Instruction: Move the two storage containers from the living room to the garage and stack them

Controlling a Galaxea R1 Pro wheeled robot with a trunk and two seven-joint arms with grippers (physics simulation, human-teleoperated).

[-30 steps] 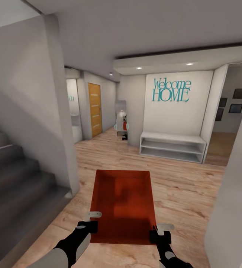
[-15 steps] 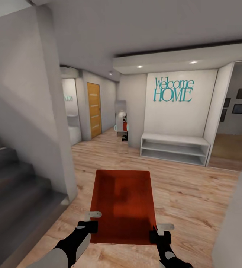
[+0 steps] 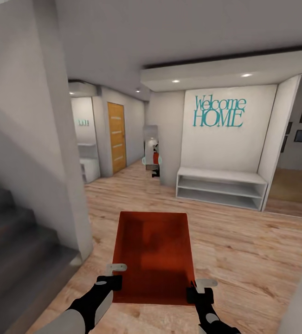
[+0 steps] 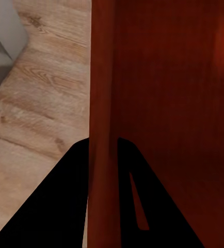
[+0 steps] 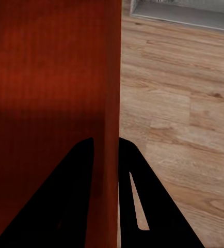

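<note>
One orange-red storage container hangs in front of me above the light wood plank floor, held level by its two long walls. My left gripper is shut on its left wall near the close corner. In the left wrist view the left gripper straddles that thin wall of the container. My right gripper is shut on the right wall, and the right wrist view shows the right gripper astride the container wall. The second container and the garage are out of view.
Grey stairs and a white pillar stand close on the left. Ahead are a low white shelf bench under a "Welcome HOME" wall, a wooden door down a corridor, and an opening at the right.
The whole view has shifted: stairs and pillar slid left, and the right-hand wall slid mostly out of sight. The container stays the same in both grippers.
</note>
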